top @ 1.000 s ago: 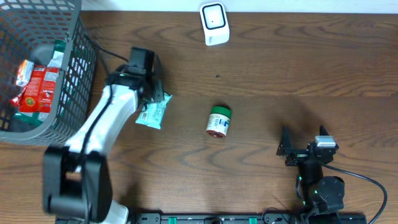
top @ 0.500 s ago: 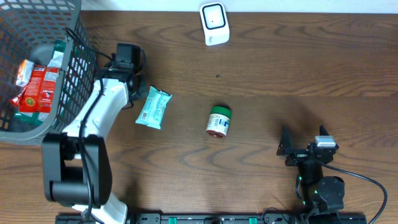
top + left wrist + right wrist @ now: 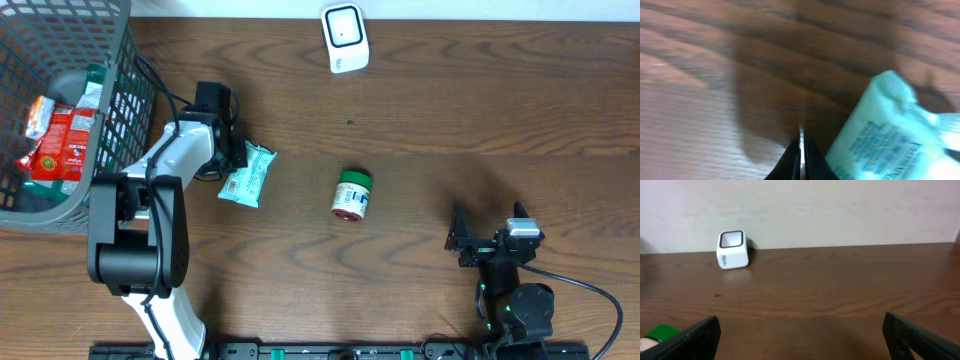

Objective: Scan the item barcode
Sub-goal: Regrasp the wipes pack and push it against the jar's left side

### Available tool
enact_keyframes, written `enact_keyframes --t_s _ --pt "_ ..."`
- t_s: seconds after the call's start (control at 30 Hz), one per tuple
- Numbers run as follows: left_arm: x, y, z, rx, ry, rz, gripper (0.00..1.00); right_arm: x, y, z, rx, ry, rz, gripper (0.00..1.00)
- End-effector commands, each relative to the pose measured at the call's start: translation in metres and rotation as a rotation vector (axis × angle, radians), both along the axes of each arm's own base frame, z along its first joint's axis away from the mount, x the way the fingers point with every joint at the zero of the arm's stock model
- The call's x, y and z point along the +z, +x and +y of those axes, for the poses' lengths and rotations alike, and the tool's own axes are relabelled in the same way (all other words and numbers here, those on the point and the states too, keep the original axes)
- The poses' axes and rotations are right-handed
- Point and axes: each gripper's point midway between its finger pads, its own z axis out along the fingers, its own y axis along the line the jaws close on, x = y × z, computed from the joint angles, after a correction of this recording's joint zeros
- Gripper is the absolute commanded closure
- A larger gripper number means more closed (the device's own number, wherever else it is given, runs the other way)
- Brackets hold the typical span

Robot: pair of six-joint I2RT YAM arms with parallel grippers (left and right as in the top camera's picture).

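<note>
Dark wooden tabletop (image 3: 450, 120), overhead. The grey mesh basket (image 3: 120, 90), upper left, holds red packets (image 3: 65, 140). The teal packet (image 3: 247, 175) lies near the basket, well apart from the white barcode scanner (image 3: 344, 37). The left gripper (image 3: 235, 155), fingers pressed together, holds the edge of the packet. A green-lidded jar (image 3: 352, 194) lies at centre. The right gripper (image 3: 488, 225) is spread wide.
</note>
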Motion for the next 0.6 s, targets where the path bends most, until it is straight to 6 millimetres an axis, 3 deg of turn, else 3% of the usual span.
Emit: enact_keyframes --t_s 0.0,0.17,0.57 --pt "-0.02 -0.014 -0.016 -0.036 -0.089 0.078 0.93 0.0 0.0 -0.005 -0.024 -0.005 -0.001 0.01" --pt "-0.018 -0.021 -0.038 -0.066 -0.18 0.103 0.92 0.0 0.0 -0.005 -0.024 -0.005 -0.001 0.01" --pt "-0.019 -0.045 -0.082 -0.056 -0.186 0.179 0.93 0.0 0.0 -0.005 -0.024 -0.005 0.0 0.01"
